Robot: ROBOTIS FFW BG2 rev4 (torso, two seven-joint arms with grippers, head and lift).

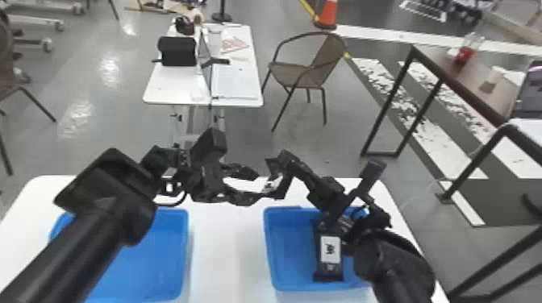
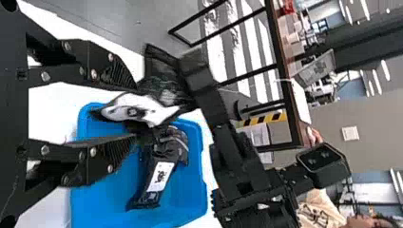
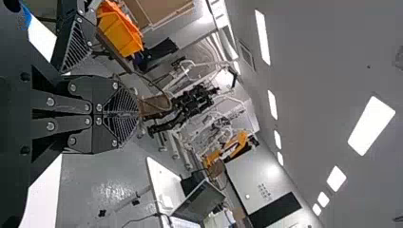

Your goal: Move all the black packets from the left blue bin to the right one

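Head view. Two blue bins stand side by side on the white table (image 1: 217, 245): the left bin (image 1: 149, 258), partly covered by the left arm, and the right bin (image 1: 288, 258), partly covered by the right arm. A black packet (image 1: 328, 270) with a white label lies in the right bin. Above and between the bins, the left gripper (image 1: 251, 186) and the right gripper (image 1: 272, 175) face one another closely, with a black-and-white packet (image 1: 272, 183) at their tips. Beyond, a brown chair (image 1: 298, 74) stands beside a second white table (image 1: 169, 88).

Left wrist view. The fingers of the left gripper (image 2: 136, 115) are well apart; the raised packet passes between their tips, its far part near the right gripper. Whether the left fingers grip it cannot be told. Below lies the right bin, with the labelled black packet slanting across it.

Right wrist view. The fingers of the right gripper (image 3: 129, 114) are brought together, their ribbed pads (image 3: 122, 102) meeting; whether an edge of the packet is pinched there cannot be told. One left finger is near them. Farther off are an orange container (image 3: 121, 33) and an open laptop (image 3: 199, 202).
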